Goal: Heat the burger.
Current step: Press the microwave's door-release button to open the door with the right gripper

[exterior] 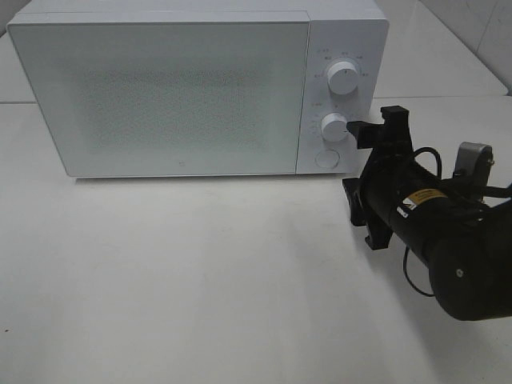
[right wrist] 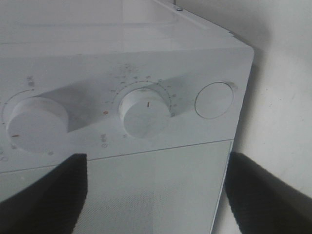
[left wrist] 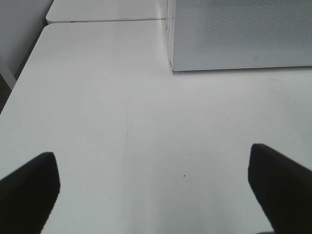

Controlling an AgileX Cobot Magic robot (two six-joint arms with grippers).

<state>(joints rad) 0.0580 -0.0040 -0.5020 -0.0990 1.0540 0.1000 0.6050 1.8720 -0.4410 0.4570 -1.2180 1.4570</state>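
Observation:
The burger is out of view; no frame shows it. A white microwave (exterior: pixel 184 88) stands at the back of the table with its door shut. My right gripper (exterior: pixel 376 128) is at the control panel, just right of the lower knob (exterior: pixel 334 127). In the right wrist view its dark fingers (right wrist: pixel 44 195) stand wide apart, open, and the lower knob (right wrist: pixel 145 112) is ahead of them, not gripped. My left gripper (left wrist: pixel 153 190) hangs open over bare tabletop, with the microwave's corner (left wrist: pixel 239 34) ahead of it.
The panel also has an upper knob (exterior: pixel 345 78) and a round button (exterior: pixel 325 158), which the right wrist view shows as the button (right wrist: pixel 213 100) at the panel's end. The white table (exterior: pixel 200 280) spreads in front of the microwave, with a seam to a second table (left wrist: pixel 102 12) behind.

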